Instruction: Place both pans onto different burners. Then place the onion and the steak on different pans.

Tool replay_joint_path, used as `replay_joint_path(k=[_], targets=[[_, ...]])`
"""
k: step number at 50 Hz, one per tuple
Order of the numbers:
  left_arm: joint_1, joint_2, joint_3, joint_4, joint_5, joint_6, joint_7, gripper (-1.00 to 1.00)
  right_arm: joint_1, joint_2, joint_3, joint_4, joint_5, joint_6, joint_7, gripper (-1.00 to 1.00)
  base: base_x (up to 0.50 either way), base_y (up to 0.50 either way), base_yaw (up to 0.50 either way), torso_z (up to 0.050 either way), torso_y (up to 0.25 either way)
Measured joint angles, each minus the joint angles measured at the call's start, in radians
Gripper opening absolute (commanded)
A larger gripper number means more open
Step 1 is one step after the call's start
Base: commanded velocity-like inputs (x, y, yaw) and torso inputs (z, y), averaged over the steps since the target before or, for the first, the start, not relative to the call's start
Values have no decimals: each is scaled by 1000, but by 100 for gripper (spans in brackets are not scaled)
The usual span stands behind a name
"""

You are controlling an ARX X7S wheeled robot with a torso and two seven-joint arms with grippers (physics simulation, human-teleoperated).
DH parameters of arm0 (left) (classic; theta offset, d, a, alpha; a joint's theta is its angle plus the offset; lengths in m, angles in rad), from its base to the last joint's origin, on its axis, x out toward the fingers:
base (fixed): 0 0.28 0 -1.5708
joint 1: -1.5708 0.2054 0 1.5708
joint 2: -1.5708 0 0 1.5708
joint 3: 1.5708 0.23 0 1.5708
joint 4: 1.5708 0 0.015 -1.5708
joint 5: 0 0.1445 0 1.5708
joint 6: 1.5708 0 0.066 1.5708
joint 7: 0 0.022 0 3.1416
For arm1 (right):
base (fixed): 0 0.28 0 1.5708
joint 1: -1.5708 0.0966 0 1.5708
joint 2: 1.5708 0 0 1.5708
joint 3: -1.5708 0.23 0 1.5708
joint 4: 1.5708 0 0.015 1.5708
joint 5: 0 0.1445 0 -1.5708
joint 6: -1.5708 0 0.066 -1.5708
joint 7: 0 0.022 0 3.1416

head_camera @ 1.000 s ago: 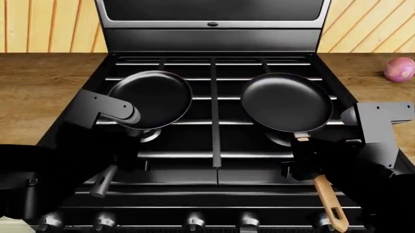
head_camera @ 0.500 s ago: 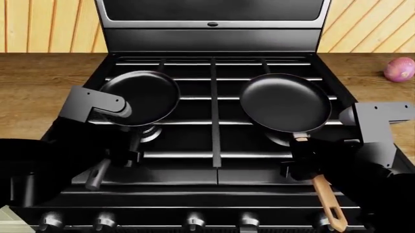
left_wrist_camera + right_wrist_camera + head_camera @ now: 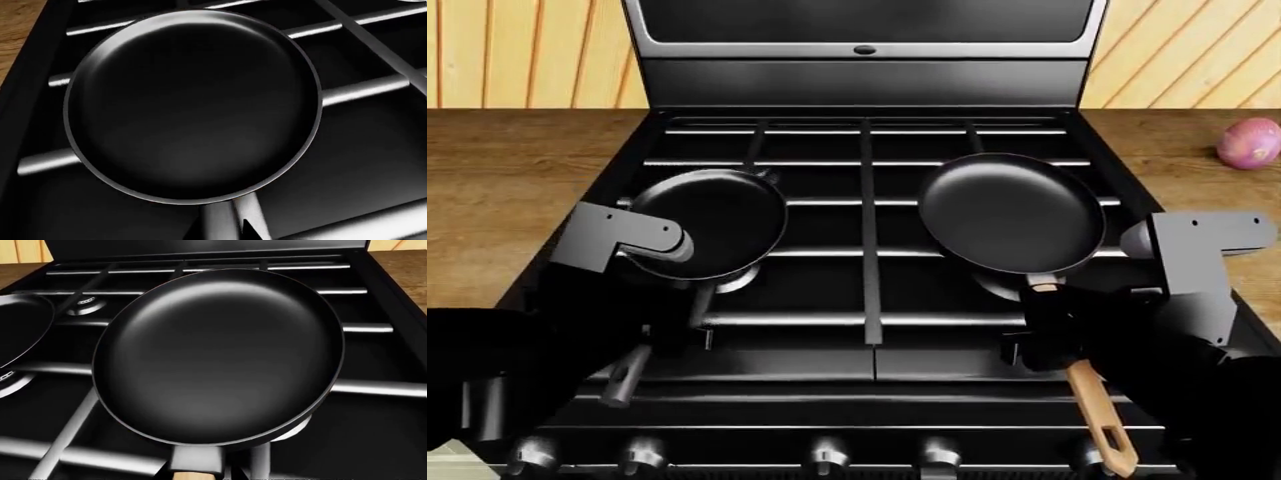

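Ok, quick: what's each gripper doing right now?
Left gripper: shut on the metal-handled pan.
Right gripper: shut on the wooden-handled pan.

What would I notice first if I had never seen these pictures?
Two round black frying pans sitting side by side on the black stove: the pan with the dark grey metal handle on the robot's left, the pan with the light wooden handle on its right. Each handle runs back toward a dark robot arm. Then a small pinkish-purple onion pops out on the wooden counter, far right.
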Motion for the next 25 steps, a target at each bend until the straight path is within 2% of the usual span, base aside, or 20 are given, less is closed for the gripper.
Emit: replay_joint_path(k=[25], targets=[[23, 2, 13, 3, 38, 24, 21, -100, -18, 4, -4, 3, -20, -15, -19, -100, 0, 0, 0, 1, 3]])
